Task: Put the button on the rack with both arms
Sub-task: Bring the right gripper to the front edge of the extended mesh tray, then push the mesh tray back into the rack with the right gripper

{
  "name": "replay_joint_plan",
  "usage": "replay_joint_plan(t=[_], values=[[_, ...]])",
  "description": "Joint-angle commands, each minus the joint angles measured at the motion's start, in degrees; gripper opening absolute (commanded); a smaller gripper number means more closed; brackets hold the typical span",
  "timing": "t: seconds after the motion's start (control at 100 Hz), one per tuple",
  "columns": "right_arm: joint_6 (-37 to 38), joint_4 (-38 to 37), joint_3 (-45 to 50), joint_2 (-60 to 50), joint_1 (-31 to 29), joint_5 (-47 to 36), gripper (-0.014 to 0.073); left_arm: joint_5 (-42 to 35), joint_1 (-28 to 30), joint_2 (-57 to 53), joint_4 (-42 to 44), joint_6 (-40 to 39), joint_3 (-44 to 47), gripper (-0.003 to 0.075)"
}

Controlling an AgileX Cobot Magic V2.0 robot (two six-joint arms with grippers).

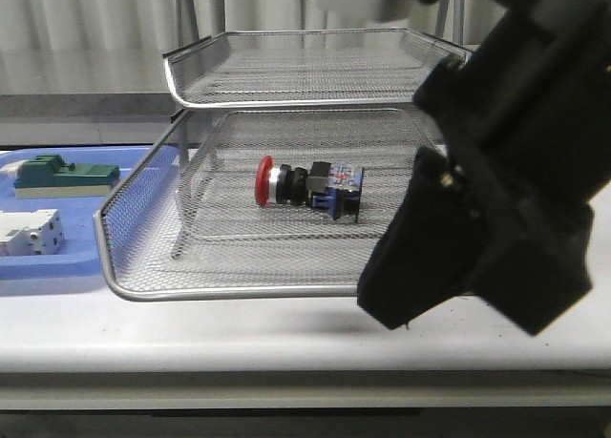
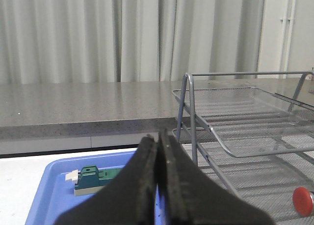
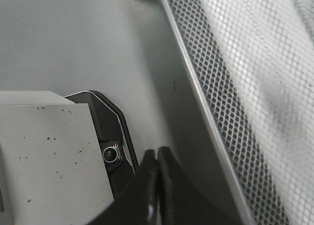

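The button (image 1: 307, 184), with its red cap, silver collar, black body and blue rear, lies on its side on the lower mesh tier of the rack (image 1: 286, 292). Its red cap also shows in the left wrist view (image 2: 303, 201). My right arm (image 1: 496, 190) fills the right foreground, in front of the rack's right side. My right gripper (image 3: 157, 154) is shut and empty, over the table just beside the rack's rim (image 3: 206, 117). My left gripper (image 2: 158, 139) is shut and empty, above the blue tray (image 2: 49, 190), left of the rack (image 2: 235, 154). It is out of the front view.
The blue tray (image 1: 57, 266) at the left holds a green block (image 1: 67, 175) and a white breaker block (image 1: 31, 232). The rack's upper tier (image 1: 315, 66) is set back behind the button. A grey plate with a black fixture (image 3: 110, 154) lies by the right gripper. A curtain hangs behind.
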Motion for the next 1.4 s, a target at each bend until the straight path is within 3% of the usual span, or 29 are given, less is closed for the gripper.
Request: replay_joint_plan(t=[0.0, 0.68, 1.15, 1.39], values=[[-0.80, 0.68, -1.32, 0.66, 1.01, -3.86, -0.0060, -4.21, 0.38, 0.56, -0.67, -0.32, -1.55, -0.0020], [-0.80, -0.91, -2.00, 11.71, 1.35, -19.73, -0.0060, -4.21, 0.38, 0.56, -0.67, -0.32, -1.55, -0.0020], [-0.80, -6.23, -16.02, 18.91, -9.74, -18.30, -0.0060, -4.21, 0.38, 0.56, -0.67, -0.32, -1.55, -0.0020], [-0.75, -6.27, -19.46, 19.65, -11.13, -13.37, -0.0060, -4.21, 0.38, 0.56, -0.67, -0.32, -1.55, -0.0020]])
